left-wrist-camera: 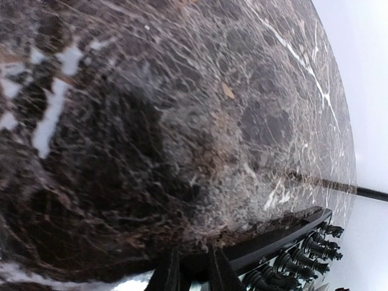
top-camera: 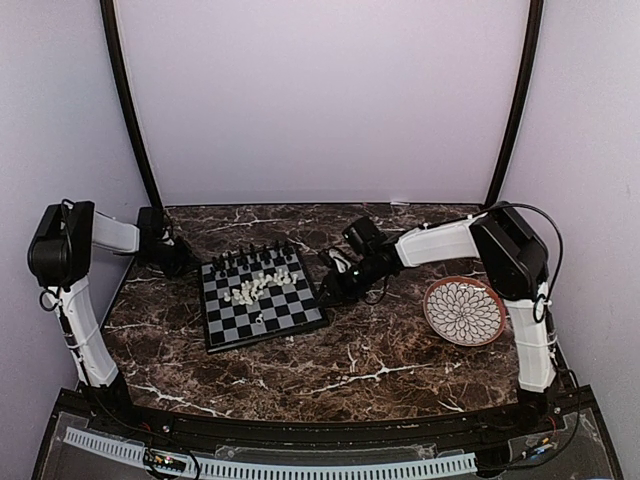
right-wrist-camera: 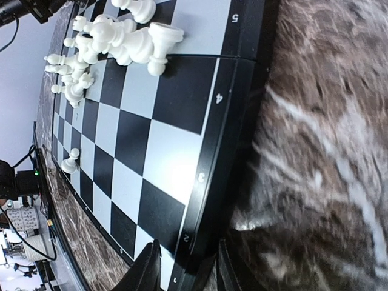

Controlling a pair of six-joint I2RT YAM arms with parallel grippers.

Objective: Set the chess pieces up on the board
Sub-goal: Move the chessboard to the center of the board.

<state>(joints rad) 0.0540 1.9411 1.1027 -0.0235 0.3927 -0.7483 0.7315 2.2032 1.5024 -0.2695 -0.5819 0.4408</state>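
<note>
Chess pieces: the white ones lie heaped in the middle of the board, and the black ones stand along its far edge. The right gripper sits at the board's side, fingers closed on its edge. I cannot tell how the left gripper, at the board's far left corner, is set. I think the white ones come next: reach in and pinch one.

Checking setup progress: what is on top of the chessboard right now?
A row of black chessmen stands along the far edge of the chessboard; cream-white chessmen lie heaped mid-board, one pawn apart. Squares beneath the heap are hidden.
</note>
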